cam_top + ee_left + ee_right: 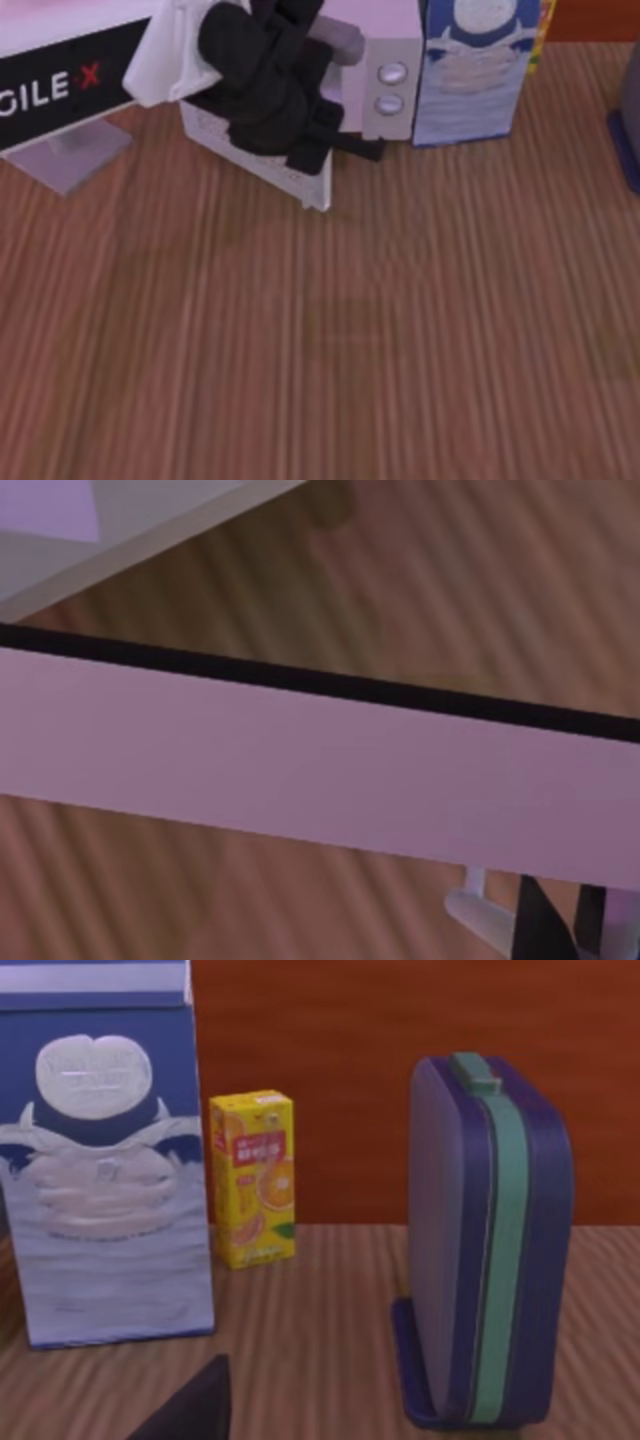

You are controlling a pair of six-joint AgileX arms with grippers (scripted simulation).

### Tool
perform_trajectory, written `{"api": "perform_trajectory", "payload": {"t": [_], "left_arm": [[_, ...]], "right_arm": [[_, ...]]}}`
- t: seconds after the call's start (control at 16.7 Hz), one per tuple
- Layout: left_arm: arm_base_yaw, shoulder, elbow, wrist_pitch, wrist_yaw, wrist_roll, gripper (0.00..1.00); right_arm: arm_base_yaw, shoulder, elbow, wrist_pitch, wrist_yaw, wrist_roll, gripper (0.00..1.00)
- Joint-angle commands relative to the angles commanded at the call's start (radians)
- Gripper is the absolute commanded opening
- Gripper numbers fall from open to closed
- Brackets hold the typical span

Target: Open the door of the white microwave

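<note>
Our left claw is down by the free edge of the door, which swings out from the white microwave near the tabletop's far edge. We cannot tell if it pinches.

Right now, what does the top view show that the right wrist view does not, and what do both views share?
Only the top view shows the boxy white microwave with two round silver knobs, its white door swung out partly open, and the left gripper at that door.

Only the right wrist view shows the whole yellow juice box and the upright dark blue case with a green stripe.

Both show the blue-and-white carton and the wooden table.
</note>
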Motion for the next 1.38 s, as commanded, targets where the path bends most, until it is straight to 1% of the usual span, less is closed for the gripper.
{"api": "perform_trajectory", "payload": {"t": [0.6, 0.78, 1.14, 1.38], "left_arm": [[0.000, 0.000, 0.000, 0.000, 0.000, 0.000, 0.00], [0.000, -0.006, -0.013, 0.002, 0.014, 0.011, 0.00], [0.040, -0.071, -0.093, 0.022, 0.077, 0.131, 0.00], [0.041, -0.072, -0.095, 0.023, 0.078, 0.134, 0.00]], "right_arm": [[0.000, 0.000, 0.000, 0.000, 0.000, 0.000, 1.00], [0.000, 0.000, 0.000, 0.000, 0.000, 0.000, 1.00], [0.000, 0.000, 0.000, 0.000, 0.000, 0.000, 1.00], [0.000, 0.000, 0.000, 0.000, 0.000, 0.000, 1.00]]}}
